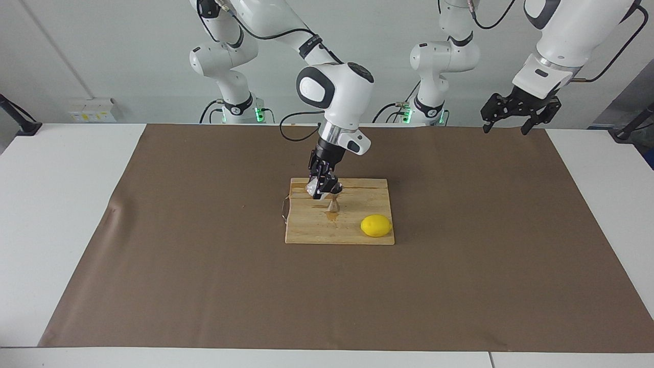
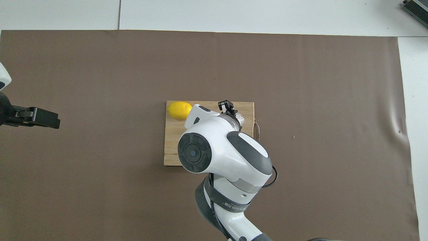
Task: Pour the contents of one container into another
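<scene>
Glass cup [image 1: 311,188] without legible label.

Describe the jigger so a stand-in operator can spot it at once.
Find the wooden cutting board in the middle of the brown mat. The jigger stands upright on it, just under the glass cup held by the right gripper. It is small, metal and hourglass-shaped, unlike the round yellow lemon nearby.

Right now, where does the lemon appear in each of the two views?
Facing view: the lemon lies on the wooden board, at its corner farthest from the robots, toward the left arm's end.
Overhead view: the lemon is at that same corner.
Shared landmark: the wooden board.
</scene>
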Action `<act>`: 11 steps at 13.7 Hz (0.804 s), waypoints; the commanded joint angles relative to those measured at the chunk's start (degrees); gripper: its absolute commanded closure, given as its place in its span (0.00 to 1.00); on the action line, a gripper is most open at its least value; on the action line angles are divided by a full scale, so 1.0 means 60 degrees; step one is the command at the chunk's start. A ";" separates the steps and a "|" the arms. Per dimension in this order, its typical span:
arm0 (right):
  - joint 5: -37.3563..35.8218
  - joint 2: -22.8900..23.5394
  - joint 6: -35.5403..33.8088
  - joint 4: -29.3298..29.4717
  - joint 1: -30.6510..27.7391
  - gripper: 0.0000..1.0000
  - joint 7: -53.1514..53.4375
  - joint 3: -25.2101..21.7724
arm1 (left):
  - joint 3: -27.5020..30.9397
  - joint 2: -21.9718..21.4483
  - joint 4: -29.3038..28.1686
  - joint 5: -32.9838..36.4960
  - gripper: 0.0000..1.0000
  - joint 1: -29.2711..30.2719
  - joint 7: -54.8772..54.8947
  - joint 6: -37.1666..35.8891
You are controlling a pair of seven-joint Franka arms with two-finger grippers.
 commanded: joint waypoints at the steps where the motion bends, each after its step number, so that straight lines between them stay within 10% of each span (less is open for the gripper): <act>1: -0.0290 -0.0127 0.0145 -0.0174 -0.0043 1.00 -0.0155 0.0085 | 0.0011 -0.0167 -0.0103 -0.0076 0.00 0.0038 0.0019 -0.0115; 11: -0.0612 -0.0142 0.0145 -0.0203 -0.0029 1.00 -0.0228 0.0173 | -0.0004 -0.0167 -0.0103 -0.0076 0.00 0.0038 0.0019 -0.0115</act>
